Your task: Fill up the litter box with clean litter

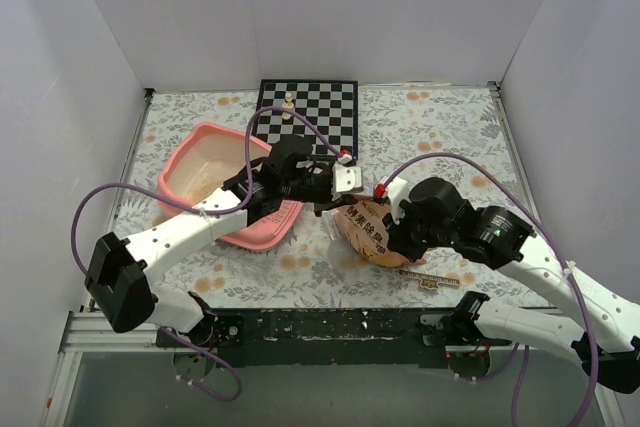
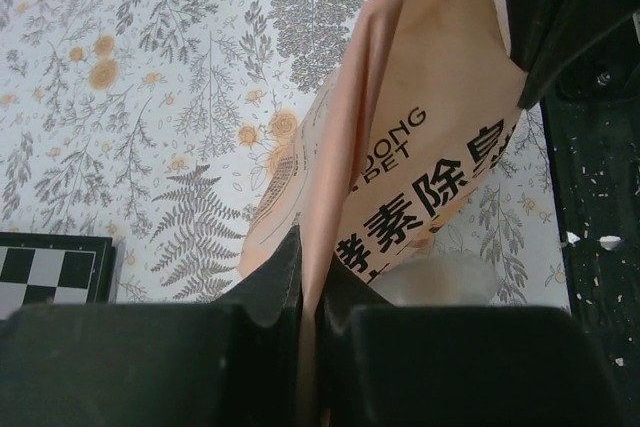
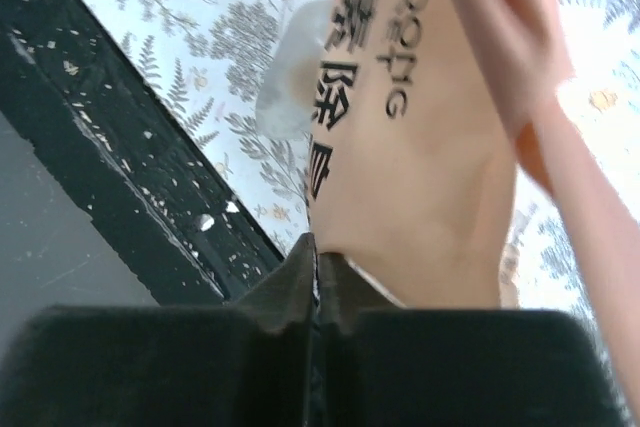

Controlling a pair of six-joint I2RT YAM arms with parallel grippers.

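The salmon-pink litter box [image 1: 190, 159] lies at the left of the table, with pale tan litter [image 1: 205, 175] on its floor. An orange litter bag [image 1: 368, 234] with black print lies between the arms, right of the box. My left gripper [image 1: 335, 209] is shut on the bag's top edge [image 2: 312, 277]. My right gripper [image 1: 392, 237] is shut on the bag's other edge [image 3: 330, 262]. The bag's printed face shows in both wrist views [image 2: 440, 162] [image 3: 420, 147]. The bag's inside is hidden.
A black-and-white chessboard [image 1: 308, 112] with a small piece [image 1: 288, 101] lies at the back centre. A clear scoop [image 3: 290, 77] lies under the bag, also in the left wrist view [image 2: 440, 282]. The black front rail [image 1: 330, 325] runs along the near edge. White walls enclose the table.
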